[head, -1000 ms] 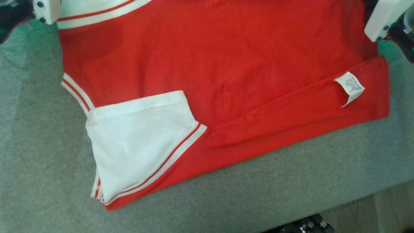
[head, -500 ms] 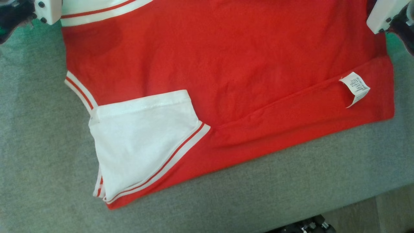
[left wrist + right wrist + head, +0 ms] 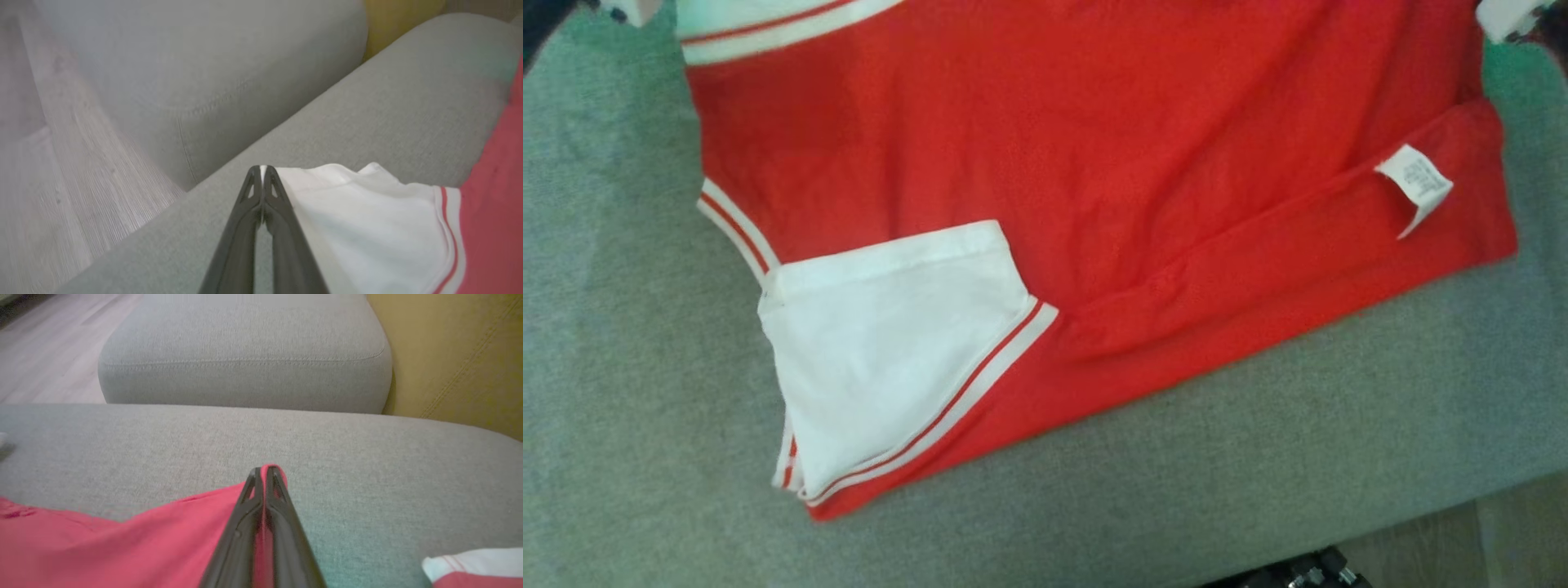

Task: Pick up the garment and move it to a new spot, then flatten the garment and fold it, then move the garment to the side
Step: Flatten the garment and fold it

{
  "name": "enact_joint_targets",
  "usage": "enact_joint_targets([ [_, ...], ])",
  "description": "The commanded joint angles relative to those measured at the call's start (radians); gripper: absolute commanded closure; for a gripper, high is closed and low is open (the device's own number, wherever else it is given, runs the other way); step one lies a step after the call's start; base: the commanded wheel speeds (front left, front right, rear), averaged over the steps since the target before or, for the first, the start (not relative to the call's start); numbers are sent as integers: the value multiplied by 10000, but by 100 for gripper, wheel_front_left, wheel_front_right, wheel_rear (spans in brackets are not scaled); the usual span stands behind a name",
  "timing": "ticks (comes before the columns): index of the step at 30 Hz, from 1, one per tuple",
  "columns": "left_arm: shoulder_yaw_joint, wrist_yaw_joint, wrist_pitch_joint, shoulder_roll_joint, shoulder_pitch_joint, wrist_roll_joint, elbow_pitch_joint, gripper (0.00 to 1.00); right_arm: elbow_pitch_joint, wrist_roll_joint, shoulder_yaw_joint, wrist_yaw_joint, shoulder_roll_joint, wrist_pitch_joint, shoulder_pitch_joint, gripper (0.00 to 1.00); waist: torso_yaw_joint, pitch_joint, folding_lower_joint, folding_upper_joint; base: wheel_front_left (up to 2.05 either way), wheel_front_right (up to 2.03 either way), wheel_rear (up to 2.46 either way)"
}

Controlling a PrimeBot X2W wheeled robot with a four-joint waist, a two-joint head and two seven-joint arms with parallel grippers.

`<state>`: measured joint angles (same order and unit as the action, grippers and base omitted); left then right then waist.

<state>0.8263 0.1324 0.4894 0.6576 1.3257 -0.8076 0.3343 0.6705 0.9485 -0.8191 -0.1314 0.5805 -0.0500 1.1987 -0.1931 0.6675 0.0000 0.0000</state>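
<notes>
You lose the garment [image 3: 1094,163] past the top edge of the head view, and the left arm [image 3: 627,8] and right arm [image 3: 1507,16] are blurred slivers in its top corners. The print on the label [image 3: 1414,181] is too soft for you to read. A dark object [image 3: 1298,570] at the bottom edge is cut off; you can't tell what it is.

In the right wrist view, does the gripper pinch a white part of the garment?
No, the right gripper pinches a red edge of the garment.
</notes>
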Motion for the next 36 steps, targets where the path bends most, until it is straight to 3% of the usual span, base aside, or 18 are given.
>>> enact_joint_targets([
  [1,-378,-18,-419,534,650,158,-289,100,-119,149,186,7,366,184,30,100,41,-58,0,0,0,0,0],
  [7,-49,-18,-2291,412,772,77,-55,100,-121,718,367,7,809,699,-217,100,387,-507,0,0,0,0,0],
  [17,844,-18,-3226,776,-450,-1102,-708,100,-651,1472,263,7,1712,1226,-1879,100,1088,-1341,0,0,0,0,0],
  [23,1194,-27,-3867,1396,-1975,-1582,-1528,100,-941,1729,269,7,2062,1668,-3013,100,1368,-1969,0,0,0,0,0],
  [36,1614,-985,-4986,2262,-4864,-2053,-3730,100,-1205,2253,763,7,2784,2242,-4954,100,1868,-2609,0,0,0,0,0],
])
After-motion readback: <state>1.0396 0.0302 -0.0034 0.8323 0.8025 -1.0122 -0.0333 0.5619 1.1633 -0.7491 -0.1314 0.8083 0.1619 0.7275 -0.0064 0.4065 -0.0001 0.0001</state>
